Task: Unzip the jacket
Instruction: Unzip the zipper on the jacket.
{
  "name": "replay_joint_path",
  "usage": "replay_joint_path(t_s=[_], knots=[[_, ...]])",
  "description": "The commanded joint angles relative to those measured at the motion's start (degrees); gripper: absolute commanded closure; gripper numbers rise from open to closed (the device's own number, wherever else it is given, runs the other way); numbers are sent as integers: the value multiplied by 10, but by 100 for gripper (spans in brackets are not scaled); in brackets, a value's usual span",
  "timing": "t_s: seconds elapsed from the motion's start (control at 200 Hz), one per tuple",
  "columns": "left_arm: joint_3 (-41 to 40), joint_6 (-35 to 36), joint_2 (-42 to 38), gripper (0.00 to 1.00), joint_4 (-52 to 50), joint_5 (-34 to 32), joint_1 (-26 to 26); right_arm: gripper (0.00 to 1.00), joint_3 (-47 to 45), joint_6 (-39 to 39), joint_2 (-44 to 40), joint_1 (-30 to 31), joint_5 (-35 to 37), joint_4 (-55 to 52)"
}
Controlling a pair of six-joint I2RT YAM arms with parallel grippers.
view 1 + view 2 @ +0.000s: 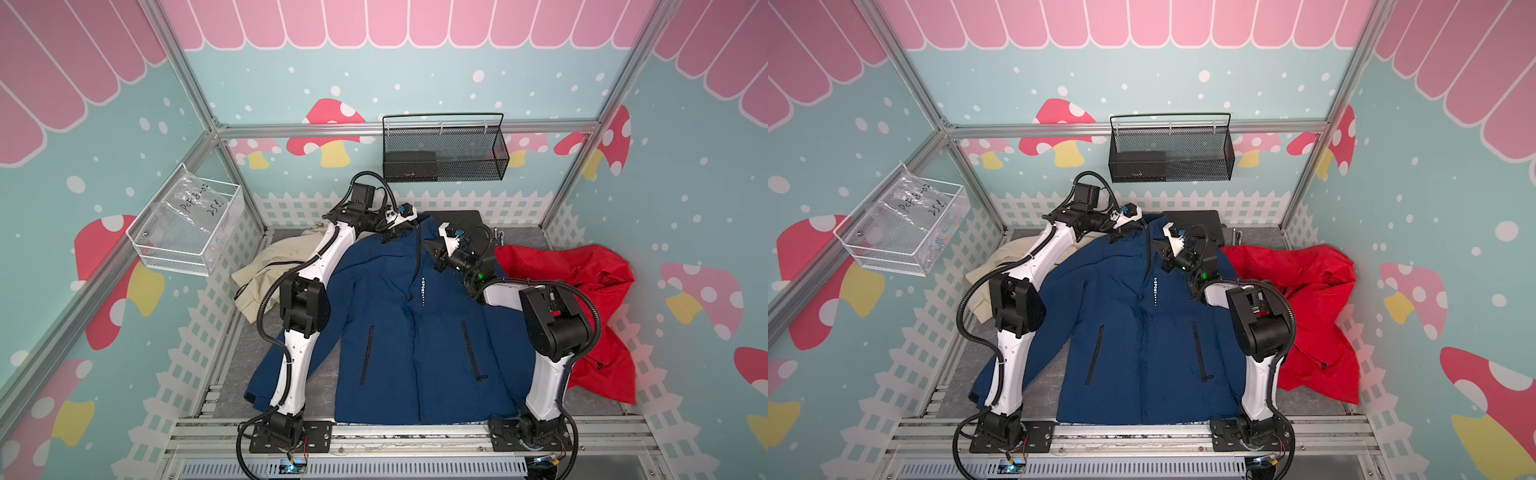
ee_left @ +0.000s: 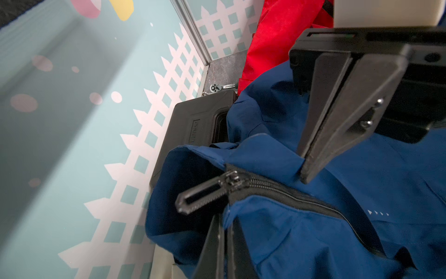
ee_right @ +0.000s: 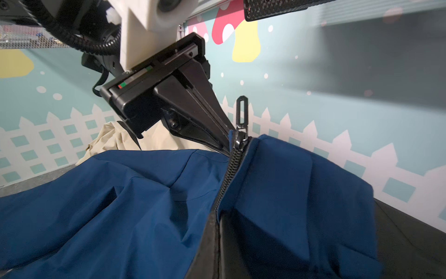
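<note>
Grey table (image 1: 322,374) inside a booth with mushroom-pattern walls. In the middle of it, front side up, blue jacket (image 1: 415,340) — hem toward the arm bases, collar toward the back wall and raised off the surface. Just beside it on the right, crumpled red jacket (image 1: 582,299). On the left, partly under the left arm, beige garment (image 1: 266,270).

Hung on the back rail, black mesh basket (image 1: 444,149), with one dark flat box (image 1: 409,160) lying in its left end (label not readable). Fixed to the left frame, white wire basket (image 1: 187,232), with a clear plastic bag (image 1: 195,203) inside it, some handwriting on the bag. Behind the collar, against the back wall, closed black case (image 1: 461,217).

Left gripper (image 3: 227,146) clenched on the collar edge, just beside the top of the zipper. Right gripper (image 2: 305,172) clenched as well, fingers pressed together on a fold of blue cloth on the other side of the zipper. Between the two, zipper (image 3: 229,174) with teeth closed and slider (image 3: 240,140) at the very top of the collar. Pull tab (image 3: 242,110) free and pointing away from the collar — held by neither gripper. On the table between the black case and the red jacket, small ratchet wrench (image 2: 220,87).
</note>
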Motion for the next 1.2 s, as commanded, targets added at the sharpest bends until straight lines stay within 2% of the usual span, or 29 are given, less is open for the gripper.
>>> replay_joint_path(t_s=[0.0, 0.48, 0.661, 0.836, 1.101, 1.196], knots=[[17, -32, -38, 100, 22, -8, 5, 100, 14, 5, -8, -7, 25, 0], [-11, -21, -75, 100, 32, -24, 6, 100, 57, 56, 20, -33, 60, -29], [-12, -31, -80, 100, 49, -18, 6, 100, 70, 39, 21, -33, -4, -14], [-26, -21, -83, 100, 49, 4, 1, 89, 67, 48, 18, -32, -67, 30], [-40, -12, -87, 100, 36, 9, -7, 75, 32, 62, -25, -31, -87, 86], [-42, -4, -90, 100, 32, 3, -10, 72, 10, 48, -68, -28, -82, 88]])
